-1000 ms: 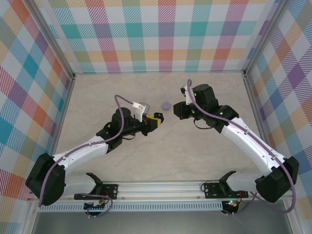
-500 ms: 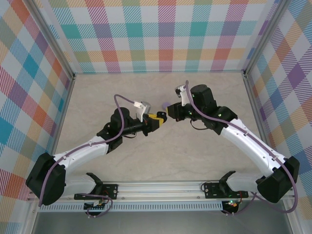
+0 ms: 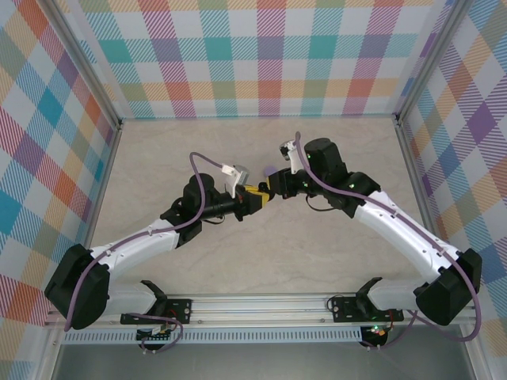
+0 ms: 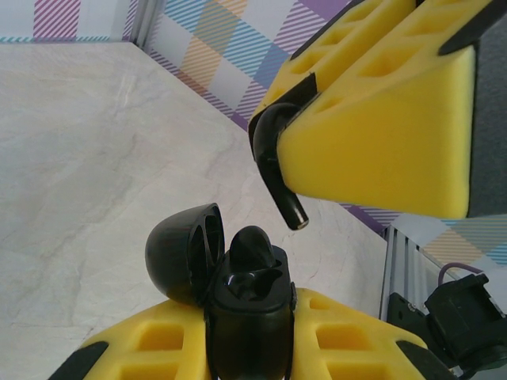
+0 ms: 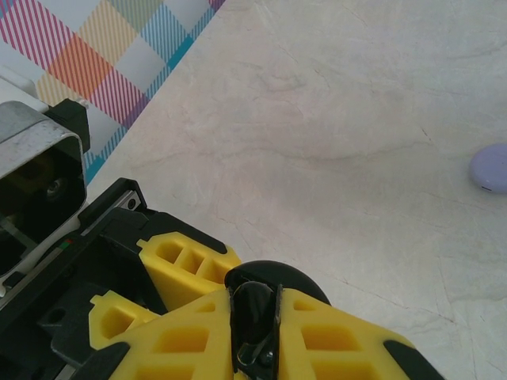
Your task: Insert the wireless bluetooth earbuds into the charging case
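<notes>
A black earbud is pinched by its rounded head between the yellow pads of the right hand, which is closed almost fully upon it. The stem is left free and pointed downwards. Just below the earbud, and apart from it, the black charging case is gripped about its body by the left hand, likewise nearly shut, with the lid thrown open. Both are met near the middle of the tabletop, seemingly raised above it. A second dark earbud appears to be seated in one well of the case, though this cannot be told for certain. The held earbud is judged very light, rigid and glossy, and therefore easily twisted or squeezed out of soft foam. It is best taken at the head, as here, so that the stem may be guided into the vacant well. The case is judged stiff and smooth, and best held low on its body, clear of hinge and wells. A lilac round item is seen lying on the tabletop beyond.
</notes>
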Robot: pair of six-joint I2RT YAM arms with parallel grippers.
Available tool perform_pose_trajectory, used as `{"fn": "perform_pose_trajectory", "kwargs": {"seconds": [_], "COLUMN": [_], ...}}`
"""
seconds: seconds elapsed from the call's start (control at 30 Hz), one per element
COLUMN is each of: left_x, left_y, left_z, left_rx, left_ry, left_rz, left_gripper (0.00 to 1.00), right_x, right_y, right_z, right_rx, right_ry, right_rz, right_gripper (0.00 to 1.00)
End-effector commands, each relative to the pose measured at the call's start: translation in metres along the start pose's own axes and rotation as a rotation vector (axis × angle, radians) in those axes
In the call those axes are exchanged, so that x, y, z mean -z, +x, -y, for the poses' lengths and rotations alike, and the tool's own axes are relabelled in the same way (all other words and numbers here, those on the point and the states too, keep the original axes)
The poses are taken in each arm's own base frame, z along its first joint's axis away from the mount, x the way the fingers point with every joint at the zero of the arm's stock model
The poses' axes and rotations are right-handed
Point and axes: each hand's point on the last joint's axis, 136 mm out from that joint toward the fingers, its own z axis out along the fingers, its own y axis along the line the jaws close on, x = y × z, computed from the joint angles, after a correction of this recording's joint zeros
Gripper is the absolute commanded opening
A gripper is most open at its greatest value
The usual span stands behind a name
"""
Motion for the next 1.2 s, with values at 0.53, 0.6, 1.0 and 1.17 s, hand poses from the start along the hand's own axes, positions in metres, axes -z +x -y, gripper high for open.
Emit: {"fn": "perform_pose_trajectory", "kwargs": {"seconds": [0.53,0.6,1.0,1.17], "left_x": [-0.002,-0.002,0.000,0.002], "left_y": [-0.027,-0.028,-0.034,-0.036], "left_z": [0.019,0.017,0.014,0.012], "left_rx": [-0.014,-0.006,0.011,0.013], "left_ry": [0.048,0.038,0.013,-0.005], "left_rz": [0.063,0.068,0.089,0.102], "left_gripper": [0.06,0.06,0.06,0.06], "right_x": [-0.003,-0.004,-0.006,-0.006], "right_y": [-0.013,-0.011,-0.005,-0.003], "right_z": [-0.013,-0.012,-0.010,-0.011], "right_rx": [0.054,0.055,0.064,0.069], "right_ry": [-0.030,-0.026,-0.012,-0.014], "right_rz": [0.016,0.010,-0.013,-0.019], "right_gripper": [0.18,0.18,0.18,0.18]}}
